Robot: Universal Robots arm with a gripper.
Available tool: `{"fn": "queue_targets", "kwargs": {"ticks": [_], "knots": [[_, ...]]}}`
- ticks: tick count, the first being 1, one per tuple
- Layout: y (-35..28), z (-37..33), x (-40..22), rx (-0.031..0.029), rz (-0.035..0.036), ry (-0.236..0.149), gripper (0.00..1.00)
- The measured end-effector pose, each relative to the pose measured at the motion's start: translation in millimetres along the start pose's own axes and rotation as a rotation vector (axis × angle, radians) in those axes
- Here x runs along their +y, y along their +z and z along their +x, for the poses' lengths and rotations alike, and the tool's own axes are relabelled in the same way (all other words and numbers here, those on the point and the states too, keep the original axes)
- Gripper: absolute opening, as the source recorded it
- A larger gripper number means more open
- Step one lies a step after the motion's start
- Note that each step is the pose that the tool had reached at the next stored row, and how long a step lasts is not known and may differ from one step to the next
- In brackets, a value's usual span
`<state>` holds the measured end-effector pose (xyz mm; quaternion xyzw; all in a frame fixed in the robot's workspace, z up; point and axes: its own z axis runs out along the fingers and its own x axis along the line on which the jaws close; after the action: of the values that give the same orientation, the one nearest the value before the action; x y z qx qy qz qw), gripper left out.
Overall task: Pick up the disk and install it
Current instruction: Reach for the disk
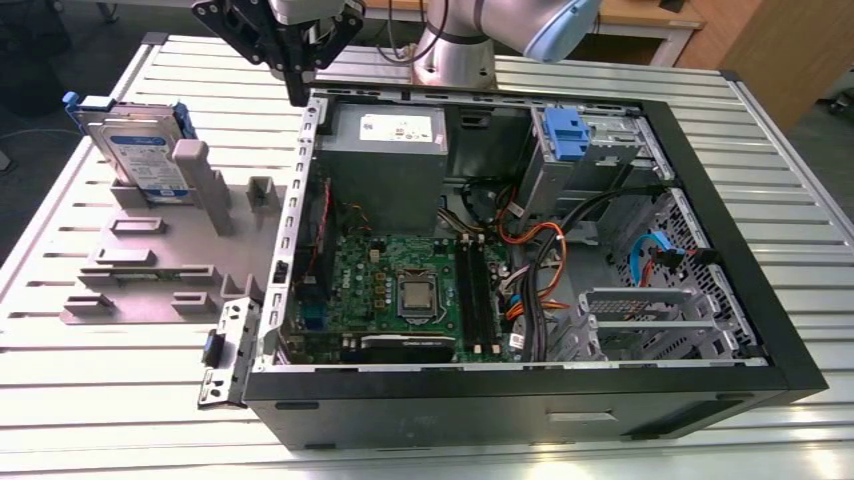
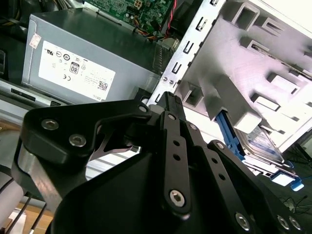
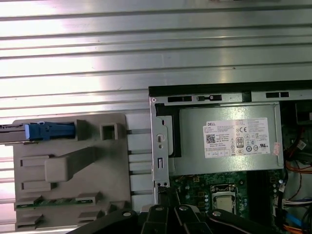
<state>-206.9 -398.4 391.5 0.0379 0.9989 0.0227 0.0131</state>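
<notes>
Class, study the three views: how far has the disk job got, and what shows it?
Nothing looks done yet: the disk stands upright in the grey holder beside the open computer case, at the exterior view's left. In hand: nothing; the gripper hangs above the case's edge near the power supply, jaws together and empty. Left: both the pick-up and the install.

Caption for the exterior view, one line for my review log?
The hand hangs by the open computer case's far corner; the disk stands on edge in the grey fixture, untouched.
</notes>
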Motion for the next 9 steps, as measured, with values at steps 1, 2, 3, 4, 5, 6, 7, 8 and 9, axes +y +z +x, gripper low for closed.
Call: {"fn": "queue_targets", "kwargs": {"ticks": [1,2,3,4,5,6,7,8,9], "knots": [[0.0,0.3,0.0,0.0000,0.0000,0.000,0.11],[0.0,0.7,-0.1,0.0000,0.0000,0.000,0.11],[0.0,1.0,-0.1,0.0000,0.0000,0.000,0.11],[-0.1,1.4,-0.1,0.0001,0.0000,0.000,0.11],[-0.1,1.8,-0.1,0.0000,0.0000,0.000,0.11],[-0.1,2.1,-0.2,0.0000,0.0000,0.000,0.11],[-0.1,2.5,-0.2,0.0000,0.0000,0.000,0.11],[-0.1,2.8,-0.2,0.0001,0.0000,0.000,0.11],[-0.1,3.2,-0.2,0.0000,0.0000,0.000,0.11]]}}
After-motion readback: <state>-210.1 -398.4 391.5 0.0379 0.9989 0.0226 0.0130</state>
